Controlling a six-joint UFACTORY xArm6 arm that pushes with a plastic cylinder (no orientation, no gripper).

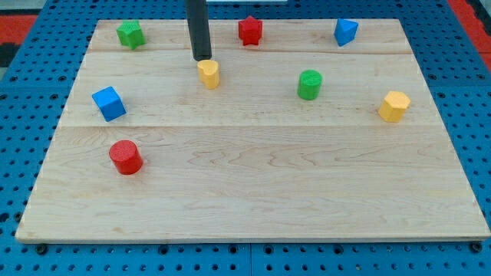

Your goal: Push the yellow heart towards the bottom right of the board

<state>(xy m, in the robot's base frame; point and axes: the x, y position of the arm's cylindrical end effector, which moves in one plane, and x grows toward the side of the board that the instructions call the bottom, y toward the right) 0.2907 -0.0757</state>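
A pale wooden board (pixel 253 192) made of joined planks, its grain running left to right, filled most of the view. It lay on a blue perforated surface (pixel 19 130) with rows of small round holes, visible on all sides. At the view's top corners, patches of red perforated surface (pixel 19 19) showed. Even, bright light fell across everything, casting soft, short shadows.

The straight dark rod (pixel 198 29) is coming down from the view's top edge, standing almost upright with no visible tilt. My tip (pixel 202 59) is sitting at the rod's lower end, in the upper part of the view, left of centre.
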